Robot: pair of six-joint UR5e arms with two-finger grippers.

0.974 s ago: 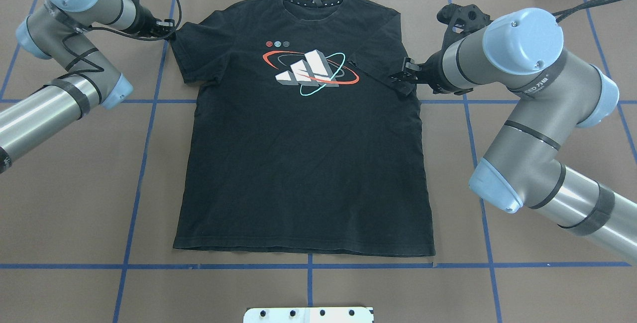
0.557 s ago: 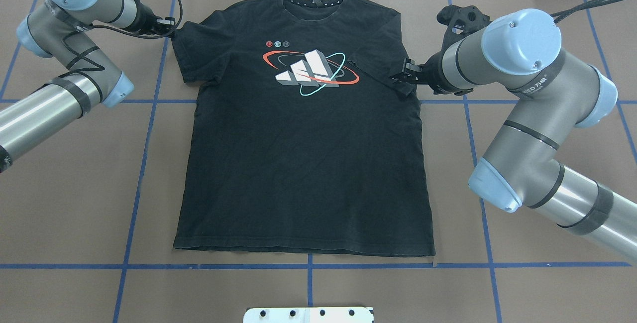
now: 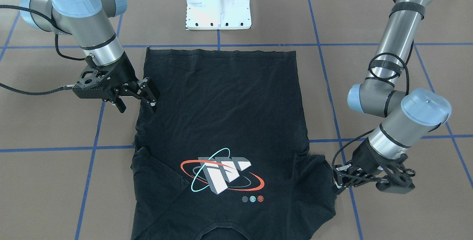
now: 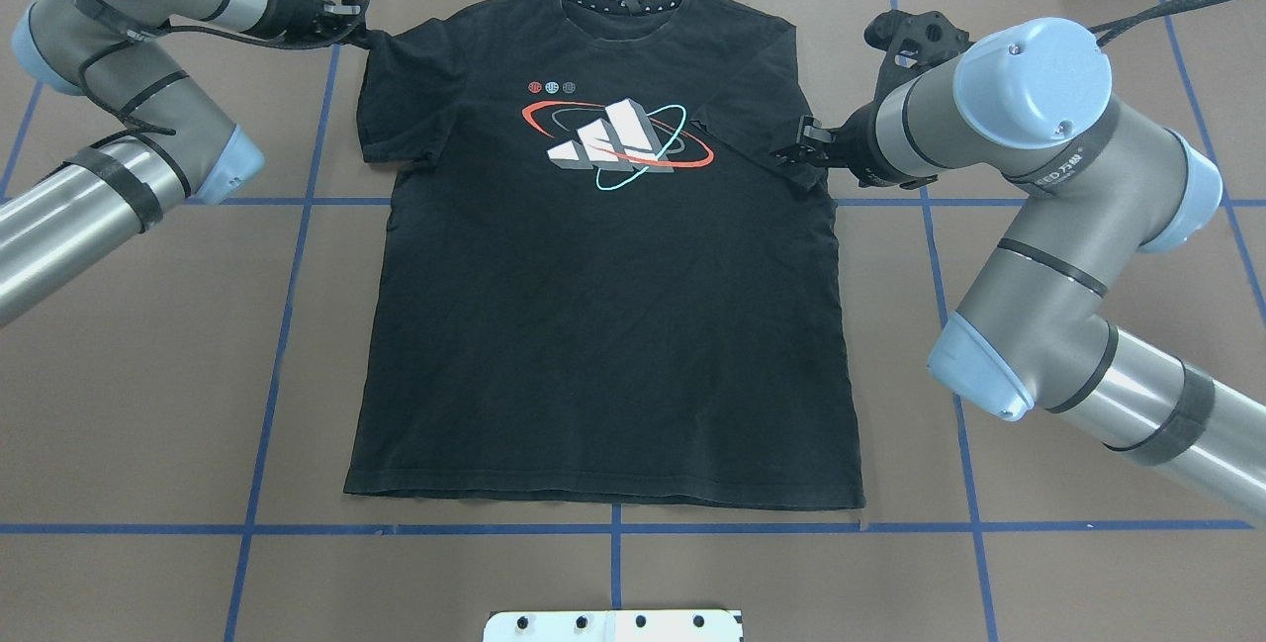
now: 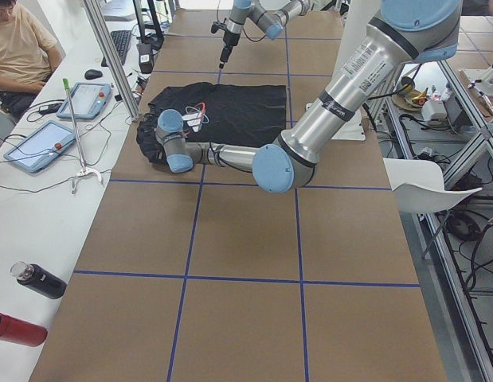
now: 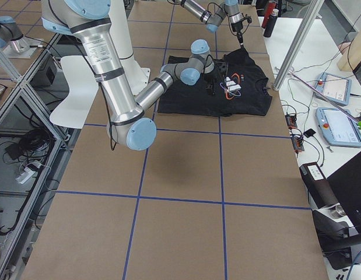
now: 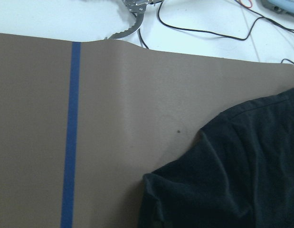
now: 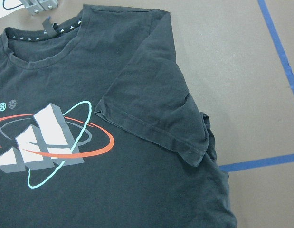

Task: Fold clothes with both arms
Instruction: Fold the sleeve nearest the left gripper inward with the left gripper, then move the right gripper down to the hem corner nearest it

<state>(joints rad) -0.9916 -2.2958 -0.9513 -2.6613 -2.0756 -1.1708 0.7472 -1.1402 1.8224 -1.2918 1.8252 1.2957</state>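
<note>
Sleeve-fold step. Right sleeve [image 4: 752, 118] lies folded across chest; right gripper [image 3: 137, 102] spread wide, empty, at shirt [image 4: 613, 325] edge. Left gripper [image 4: 348, 30] apparently pinches left sleeve [image 4: 391, 88]; next: carry it inward.

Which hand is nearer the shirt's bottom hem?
Right. The right hand is at the T-shirt's side edge, partway toward the hem; the left hand is at the opposite sleeve tip, collar end.
</note>
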